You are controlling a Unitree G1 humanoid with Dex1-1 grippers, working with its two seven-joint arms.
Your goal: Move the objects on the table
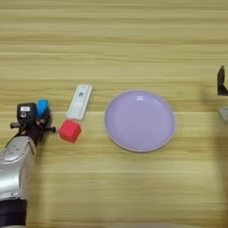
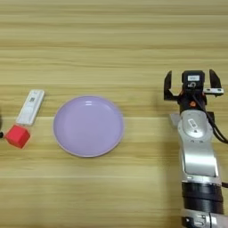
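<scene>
Counter (image 1: 133, 44): light wood, grain running side to side.

Plate (image 1: 139, 120): lilac, round, nothing on it, mid-counter.

White bar (image 1: 79, 102): flat, oblong, with a small dark mark near its far end; lies at a slight slant just left of the plate, apart from it.

Red cube (image 1: 69, 131): sits just off the near end of the white bar, between the left end effector and the plate.

Blue bar (image 1: 42, 107): at the left end effector's tip, against its black fingers, partly hidden by them.

Left end effector (image 1: 41, 116): at the counter's left side, just left of the cube. Cannot tell whether its fingers clamp the blue bar.

Right end effector (image 2: 192, 87): right of the plate and well apart from it, fingers spread wide, nothing between them.

Views: the left eye alone shows the blue bar and left end effector; the right eye alone shows the right arm whole, which the left eye cuts down to one black finger at the edge.
</scene>
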